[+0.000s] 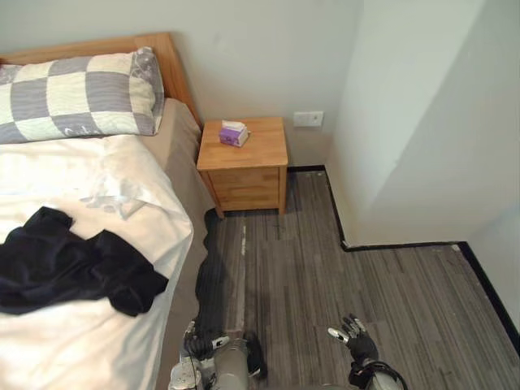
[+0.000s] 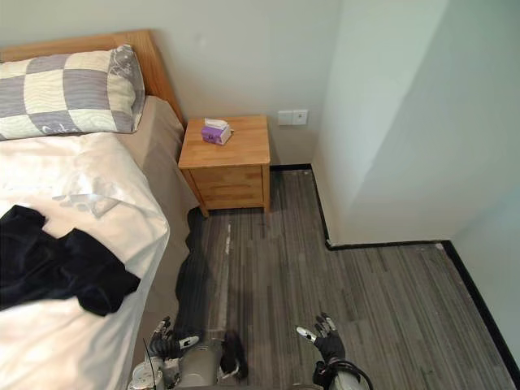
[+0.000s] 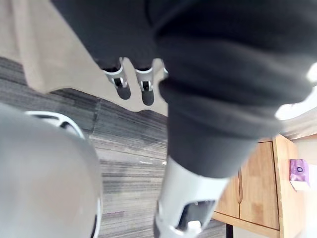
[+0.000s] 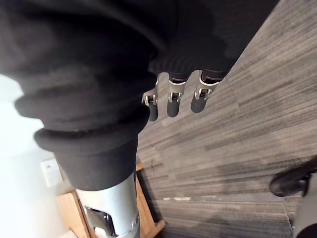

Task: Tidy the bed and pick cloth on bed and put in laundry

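A crumpled, soft black cloth (image 1: pixel 69 268) lies in loose folds on the smooth white-sheeted wooden bed (image 1: pixel 73 175), near its floor-side edge; the left hand (image 2: pixel 169 340) and right hand (image 1: pixel 355 335) hang over the grey plank floor (image 1: pixel 390 292), fingers straight, loosely spread, holding nothing.

Purple tissue pack (image 1: pixel 234 133) atop wooden nightstand (image 1: pixel 244 166), white wall socket (image 1: pixel 308 119) just beside

Cloth (image 1: pixel 73 264) on bed (image 1: pixel 81 341), pillow (image 1: pixel 77 96) at its head, nightstand (image 1: pixel 244 183) right of bed, tissue box (image 1: pixel 233 133) on nightstand.
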### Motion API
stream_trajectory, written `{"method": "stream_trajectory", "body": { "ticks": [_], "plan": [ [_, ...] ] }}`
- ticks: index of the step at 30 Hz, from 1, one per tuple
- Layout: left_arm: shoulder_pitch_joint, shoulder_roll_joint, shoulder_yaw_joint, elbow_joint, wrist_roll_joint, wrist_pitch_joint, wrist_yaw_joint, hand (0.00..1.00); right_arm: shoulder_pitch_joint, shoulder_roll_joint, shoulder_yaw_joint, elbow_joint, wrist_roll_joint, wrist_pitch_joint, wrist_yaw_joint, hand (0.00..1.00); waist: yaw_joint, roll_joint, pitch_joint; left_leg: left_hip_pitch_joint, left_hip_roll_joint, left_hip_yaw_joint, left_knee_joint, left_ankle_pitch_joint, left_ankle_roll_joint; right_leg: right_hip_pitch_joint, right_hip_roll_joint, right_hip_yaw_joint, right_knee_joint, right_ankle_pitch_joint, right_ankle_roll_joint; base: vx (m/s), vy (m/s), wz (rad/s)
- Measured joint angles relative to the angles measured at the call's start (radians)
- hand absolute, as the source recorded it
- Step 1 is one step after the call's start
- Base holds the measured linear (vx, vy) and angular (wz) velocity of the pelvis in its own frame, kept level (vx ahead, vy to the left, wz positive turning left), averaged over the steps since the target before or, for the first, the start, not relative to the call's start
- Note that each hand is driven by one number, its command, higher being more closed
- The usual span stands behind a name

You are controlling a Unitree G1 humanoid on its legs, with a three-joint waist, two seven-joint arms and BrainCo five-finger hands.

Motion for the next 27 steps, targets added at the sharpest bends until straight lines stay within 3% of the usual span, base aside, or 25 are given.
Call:
{"method": "stream_trajectory", "body": {
  "ticks": [2, 3, 5, 6, 8, 9, 12, 13, 14, 15, 16, 17, 18, 20, 21, 23, 24, 25, 27],
  "plan": [
    [-0.019, 0.019, -0.043, 0.006, -0.023, 0.036, 0.005, 0.00, -0.018, 0.007, 0.003, 0.005, -0.012, 0.001, -0.006, 0.00, 0.016, -0.020, -0.026, 0.023, -0.048, 0.015, -0.003, -0.050, 0.087, -0.067, -0.056, 0.016, 0.166, -0.004, 0.008, 0.71, 0.273, 0.11],
    [-0.024, 0.041, -0.079, 0.018, -0.026, 0.054, 0.006, 0.00, -0.039, 0.019, 0.001, 0.018, -0.013, 0.006, -0.015, 0.00, 0.008, -0.035, -0.028, 0.070, -0.085, 0.001, -0.024, -0.077, 0.100, -0.147, -0.090, 0.010, 0.415, 0.014, 0.042, 0.61, 0.259, 0.33],
    [-0.038, 0.052, -0.104, 0.036, -0.027, 0.063, 0.005, 0.00, -0.047, 0.017, -0.003, 0.032, -0.013, 0.006, -0.025, 0.00, 0.002, -0.043, -0.027, 0.127, -0.118, -0.028, -0.053, -0.094, 0.109, -0.232, -0.127, 0.009, 0.648, 0.082, 0.091, 0.55, 0.197, 0.64],
    [-0.045, 0.053, -0.130, 0.057, -0.037, 0.070, 0.004, 0.00, -0.057, 0.000, -0.002, 0.058, -0.015, 0.007, -0.025, 0.00, -0.020, -0.039, -0.022, 0.208, -0.147, -0.078, -0.088, -0.104, 0.119, -0.293, -0.154, 0.004, 0.854, 0.087, 0.087, 0.61, 0.162, 1.01],
    [-0.042, 0.053, -0.155, 0.071, -0.047, 0.070, 0.004, 0.00, -0.054, -0.019, 0.002, 0.065, -0.021, 0.009, -0.024, 0.00, -0.026, -0.017, -0.008, 0.336, -0.153, -0.138, -0.152, -0.104, 0.120, -0.342, -0.136, 0.004, 0.934, 0.071, 0.070, 0.57, 0.102, 1.01],
    [-0.031, 0.053, -0.158, 0.071, -0.068, 0.068, 0.004, 0.00, -0.052, -0.027, 0.003, 0.065, -0.039, 0.007, -0.019, 0.00, -0.030, 0.005, -0.001, 0.413, -0.146, -0.178, -0.198, -0.104, 0.120, -0.388, -0.122, -0.008, 0.895, 0.056, 0.054, 0.51, 0.048, 1.05],
    [-0.027, 0.049, -0.155, 0.071, -0.103, 0.065, 0.007, 0.00, -0.050, -0.033, 0.004, 0.063, -0.055, 0.000, -0.013, 0.00, -0.041, -0.002, -0.003, 0.468, -0.138, -0.296, -0.245, -0.107, 0.115, -0.486, -0.118, -0.023, 0.686, 0.053, 0.047, 0.46, -0.057, 1.21],
    [-0.033, 0.036, -0.155, 0.071, -0.115, 0.061, 0.012, 0.00, -0.044, -0.037, 0.004, 0.058, -0.056, -0.007, -0.018, 0.00, -0.043, 0.002, -0.002, 0.473, -0.128, -0.386, -0.248, -0.121, 0.093, -0.520, -0.105, 0.003, 0.537, 0.065, 0.043, 0.57, -0.271, 2.00],
    [-0.040, 0.025, -0.151, 0.072, -0.115, 0.053, 0.019, 0.00, -0.041, -0.045, 0.009, 0.056, -0.053, -0.010, -0.022, 0.00, -0.043, 0.005, 0.000, 0.461, -0.113, -0.489, -0.237, -0.155, 0.064, -0.540, -0.070, 0.109, 0.362, 0.109, 0.033, 0.57, -0.323, 1.82],
    [-0.041, 0.023, -0.147, 0.073, -0.114, 0.050, 0.019, 0.00, -0.038, -0.047, 0.015, 0.056, -0.052, -0.011, -0.024, 0.00, -0.044, 0.004, -0.001, 0.456, -0.110, -0.515, -0.231, -0.166, 0.052, -0.536, -0.059, 0.151, 0.309, 0.128, 0.030, 0.58, -0.412, 2.17],
    [-0.039, 0.022, -0.122, 0.073, -0.112, 0.046, 0.018, 0.00, -0.014, -0.049, 0.035, 0.056, -0.052, -0.012, -0.024, 0.00, -0.042, -0.019, -0.008, 0.441, -0.107, -0.606, -0.196, -0.207, 0.009, -0.500, -0.043, 0.279, 0.141, 0.225, 0.037, 0.49, -0.450, 2.33],
    [-0.038, 0.029, -0.084, 0.079, -0.112, 0.038, 0.018, 0.00, 0.003, -0.044, 0.047, 0.058, -0.052, -0.013, -0.023, 0.00, -0.039, -0.037, -0.013, 0.455, -0.105, -0.664, -0.167, -0.250, -0.027, -0.465, -0.052, 0.300, 0.148, 0.288, 0.100, 0.40, -0.375, 2.26],
    [-0.037, 0.011, -0.067, 0.085, -0.112, 0.037, 0.020, 0.00, -0.010, -0.065, 0.048, 0.065, -0.053, -0.011, -0.024, 0.00, -0.031, 0.000, -0.012, 0.462, -0.070, -0.675, -0.157, -0.264, -0.037, -0.459, -0.027, 0.257, 0.181, 0.275, 0.076, 0.44, -0.432, 1.70],
    [0.006, -0.025, -0.008, 0.082, -0.115, 0.008, 0.021, 0.00, -0.038, -0.089, 0.062, 0.064, -0.055, -0.010, -0.017, 0.00, -0.013, 0.055, -0.031, 0.440, 0.007, -0.640, -0.135, -0.223, -0.106, -0.410, -0.012, 0.135, 0.200, 0.218, 0.033, 0.39, -0.387, 1.25],
    [0.012, -0.029, 0.007, 0.080, -0.115, 0.006, 0.020, 0.00, -0.042, -0.087, 0.067, 0.064, -0.058, -0.010, -0.009, 0.00, -0.013, 0.061, -0.034, 0.429, 0.017, -0.622, -0.128, -0.208, -0.119, -0.397, -0.014, 0.106, 0.196, 0.213, 0.024, 0.28, -0.336, 1.47],
    [0.030, -0.033, 0.022, 0.054, -0.125, 0.004, 0.011, 0.00, -0.043, -0.075, 0.075, 0.063, -0.132, -0.016, 0.025, 0.00, -0.014, 0.054, -0.032, 0.362, 0.058, -0.454, -0.086, -0.151, -0.122, -0.301, -0.062, -0.071, 0.136, 0.202, 0.007, 0.22, -0.286, 2.01],
    [0.030, -0.032, 0.021, 0.052, -0.121, 0.003, 0.002, 0.00, -0.037, -0.076, 0.083, 0.063, -0.135, -0.015, 0.025, 0.00, -0.017, 0.053, -0.031, 0.350, 0.072, -0.389, -0.075, -0.151, -0.122, -0.271, -0.072, -0.118, 0.117, 0.202, 0.006, 0.15, -0.189, 2.59],
    [0.032, -0.030, 0.011, 0.044, -0.110, 0.003, -0.013, 0.00, -0.022, -0.076, 0.096, 0.063, -0.152, -0.011, 0.024, 0.00, -0.015, 0.054, -0.032, 0.328, 0.098, -0.225, -0.057, -0.151, -0.123, -0.201, -0.093, -0.222, 0.083, 0.202, 0.007, 0.11, -0.103, 2.11],
    [0.035, -0.027, -0.003, 0.034, -0.088, 0.007, -0.028, 0.00, -0.023, -0.081, 0.120, 0.062, -0.152, 0.006, 0.021, 0.00, -0.016, 0.056, -0.033, 0.325, 0.115, -0.035, -0.072, -0.148, -0.126, -0.137, -0.114, -0.337, 0.067, 0.202, 0.007, 0.08, -0.006, 2.21]
  ]
}}
